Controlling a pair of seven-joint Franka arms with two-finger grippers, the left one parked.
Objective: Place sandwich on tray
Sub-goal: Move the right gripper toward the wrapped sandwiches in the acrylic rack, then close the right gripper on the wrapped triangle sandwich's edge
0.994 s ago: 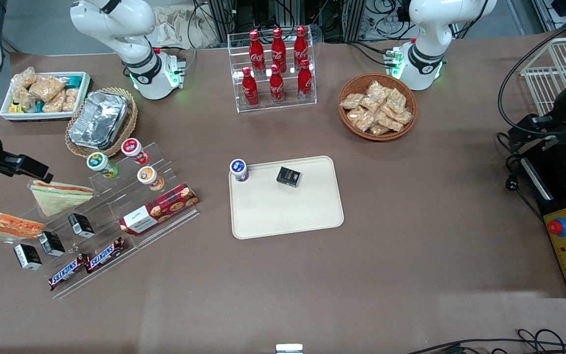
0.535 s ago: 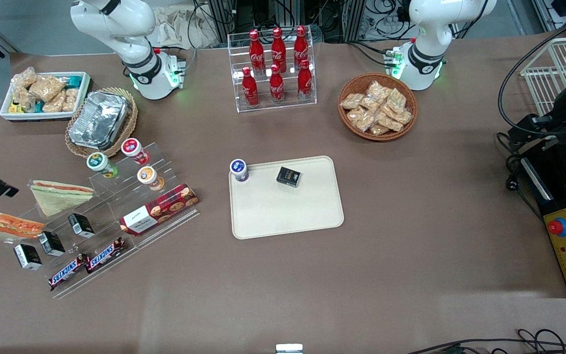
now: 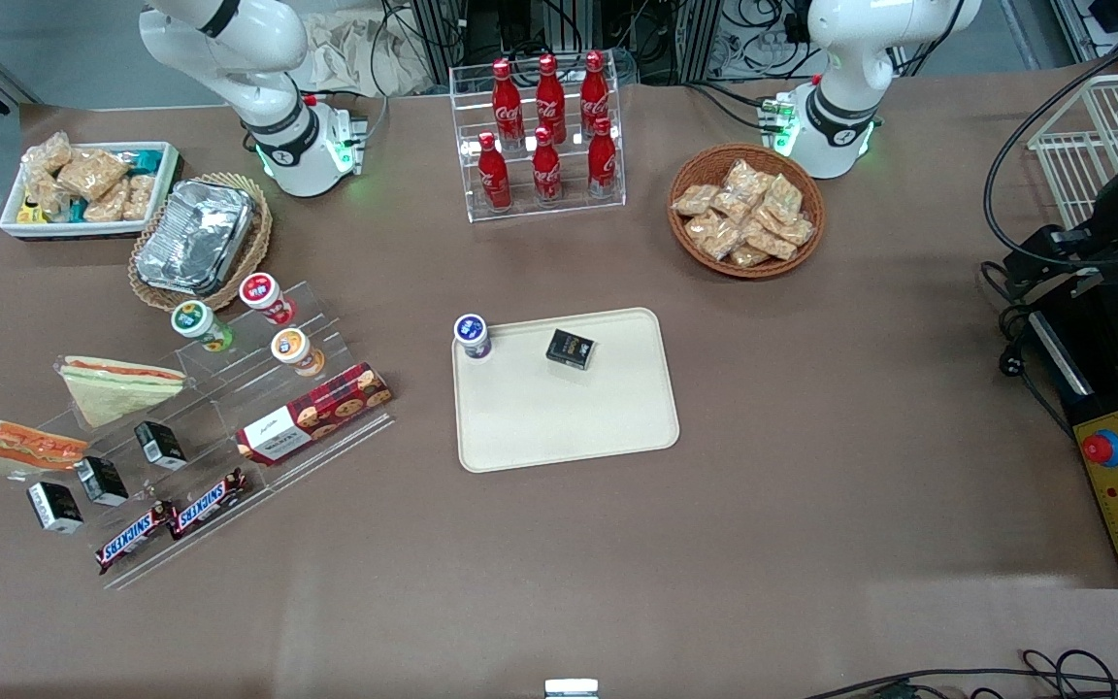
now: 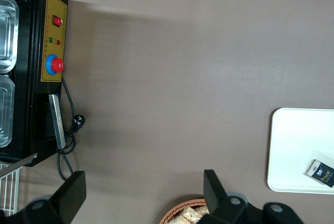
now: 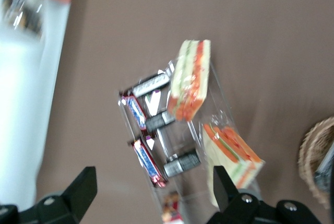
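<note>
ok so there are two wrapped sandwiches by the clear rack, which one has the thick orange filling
The sandwich nearer the front camera, beside the small black boxes. The other sandwich is a flatter pale wedge with a thin red line. The claw hangs open above both.

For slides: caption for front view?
Sandwich on its rack, tray waiting, gripper open above.

Counted: six cola bottles (image 3: 546, 126), four cups (image 3: 260, 296), two sandwiches (image 3: 30, 449), two Snickers bars (image 3: 171, 519), one tray (image 3: 569, 417).
</note>
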